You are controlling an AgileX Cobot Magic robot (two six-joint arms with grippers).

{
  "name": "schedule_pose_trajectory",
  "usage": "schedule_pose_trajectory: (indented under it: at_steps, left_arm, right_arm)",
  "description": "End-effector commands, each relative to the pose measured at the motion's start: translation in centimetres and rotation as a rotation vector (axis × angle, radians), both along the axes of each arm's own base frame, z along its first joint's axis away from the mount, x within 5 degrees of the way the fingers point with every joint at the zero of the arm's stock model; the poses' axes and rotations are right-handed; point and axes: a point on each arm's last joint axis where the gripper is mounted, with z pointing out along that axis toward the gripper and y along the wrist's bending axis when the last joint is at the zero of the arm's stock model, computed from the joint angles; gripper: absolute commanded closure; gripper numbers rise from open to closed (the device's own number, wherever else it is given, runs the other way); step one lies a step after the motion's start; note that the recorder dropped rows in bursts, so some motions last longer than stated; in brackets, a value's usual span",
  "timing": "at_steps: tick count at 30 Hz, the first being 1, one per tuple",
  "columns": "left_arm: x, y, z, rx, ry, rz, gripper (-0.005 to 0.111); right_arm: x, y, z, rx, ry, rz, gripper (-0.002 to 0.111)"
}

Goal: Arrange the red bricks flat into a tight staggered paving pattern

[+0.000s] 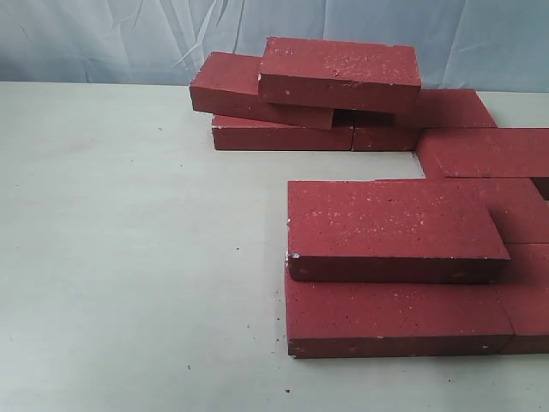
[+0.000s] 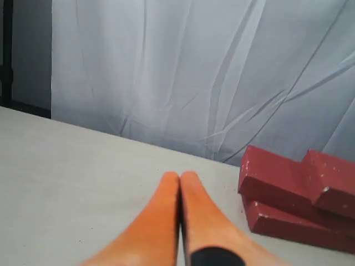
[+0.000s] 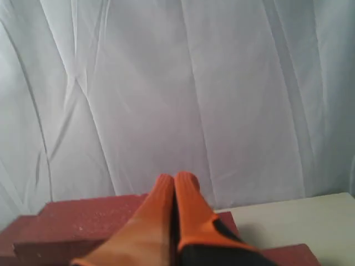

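Dark red bricks flecked with white lie on the pale table [image 1: 129, 257]. Near the front, one brick [image 1: 390, 225] lies flat on top of another brick [image 1: 395, 319]. At the back, a top brick [image 1: 339, 70] rests across a second brick [image 1: 227, 84], both stacked over flat bricks [image 1: 281, 135]. More flat bricks [image 1: 493, 150] spread to the right edge. Neither gripper shows in the exterior view. My left gripper [image 2: 179, 176] is shut and empty above bare table, with the stacked bricks [image 2: 297, 194] off to one side. My right gripper [image 3: 173, 179] is shut and empty, above a brick [image 3: 83, 219].
A wrinkled pale blue curtain [image 1: 103, 39] hangs behind the table. Bare tabletop fills the left half of the exterior view. A dark vertical strip [image 2: 6, 52] stands beside the curtain in the left wrist view.
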Motion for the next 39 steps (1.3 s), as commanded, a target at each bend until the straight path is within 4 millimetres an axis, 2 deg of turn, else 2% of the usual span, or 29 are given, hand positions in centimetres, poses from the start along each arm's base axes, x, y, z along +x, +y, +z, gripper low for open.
schedule_pose_trajectory:
  at_steps: [1,6,12,21,33,36,39]
  left_arm:
    - [2.5,-0.8,0.2,0.121,0.097,-0.082,0.107]
    - [4.4,-2.7,-0.3,0.204,0.201,-0.223,0.107]
    - [6.0,-5.1,-1.0,0.31,0.353,-0.396,0.107]
    - [8.1,-9.3,-4.4,0.433,0.66,-0.634,0.107]
    - [9.6,-14.8,-8.5,0.506,0.805,-0.811,0.107]
    - [10.5,-17.3,-10.2,0.518,0.843,-0.862,0.107]
    - [11.7,-18.9,-10.9,0.514,0.827,-0.871,0.107]
  right_arm:
    - [1.8,-0.1,-0.5,-0.091,0.135,-0.001,0.109]
    - [3.5,-0.2,-1.8,-0.14,0.25,0.007,0.109]
    - [5.8,-0.4,-2.4,-0.211,0.49,0.023,0.109]
    - [9.8,-0.8,-5.7,-0.302,0.899,0.086,0.109]
    - [12.2,-0.9,-9.8,-0.349,1.092,0.154,0.109]
    - [12.7,-0.8,-11.1,-0.334,1.152,0.169,0.109]
    - [12.7,-0.6,-11.4,-0.313,1.164,0.18,0.109]
